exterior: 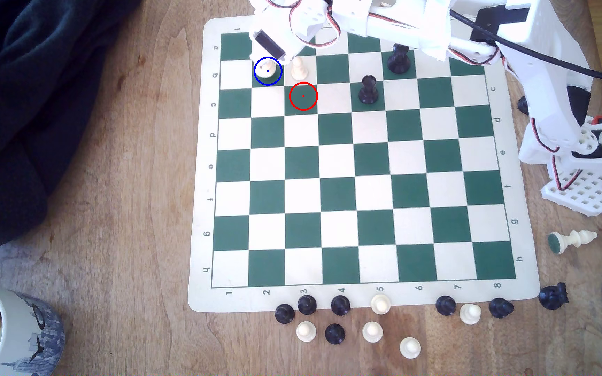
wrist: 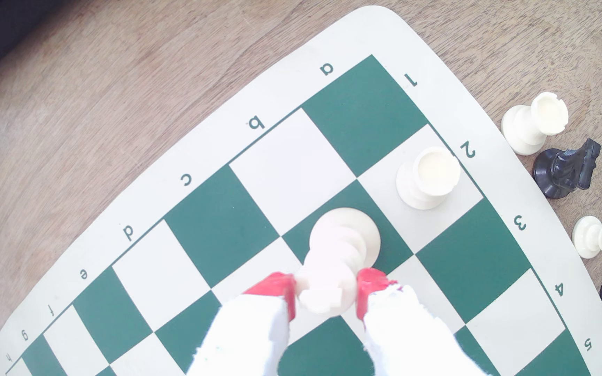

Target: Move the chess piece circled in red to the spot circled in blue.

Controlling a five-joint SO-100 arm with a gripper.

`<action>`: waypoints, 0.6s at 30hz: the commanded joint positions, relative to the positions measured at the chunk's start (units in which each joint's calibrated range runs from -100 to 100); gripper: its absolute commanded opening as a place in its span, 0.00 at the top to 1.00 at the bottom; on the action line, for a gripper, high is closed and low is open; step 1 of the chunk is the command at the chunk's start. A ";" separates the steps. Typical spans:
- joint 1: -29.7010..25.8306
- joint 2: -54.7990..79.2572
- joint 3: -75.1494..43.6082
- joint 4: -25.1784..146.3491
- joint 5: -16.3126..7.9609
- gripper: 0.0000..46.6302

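Observation:
A cream chess piece (exterior: 267,69) with a ribbed neck and wide round base (wrist: 344,231) stands upright on the blue-ringed dark green spot (exterior: 276,80), square b2 (wrist: 303,231). My gripper (exterior: 267,62) hangs directly over it. In the wrist view the gripper (wrist: 325,293) has both red fingertips (wrist: 278,293) pressed against the sides of the piece's head, whose top looks blocky. The piece's base appears to rest on the board. The red-ringed green square (exterior: 303,96) has nothing on it.
A slim pointed cream piece (exterior: 299,68) stands one square to the exterior view's right of the spot. A flat-topped cream piece (wrist: 428,177) occupies a2. Two black pieces (exterior: 368,90) stand further right. Spare pieces (exterior: 335,318) line the front edge; a mug (exterior: 2,329) sits at front left.

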 commanded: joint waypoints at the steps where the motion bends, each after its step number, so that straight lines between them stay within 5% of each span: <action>1: -0.12 -0.86 -4.76 -0.97 -0.10 0.91; 10: 0.03 0.07 -4.58 -1.55 -0.15 0.91; 12: 0.03 0.07 -4.58 -1.63 -0.29 0.80; 13: 0.11 0.07 -4.58 -1.79 -0.68 0.67; 18: 0.11 -0.18 -5.12 -2.12 -0.73 0.59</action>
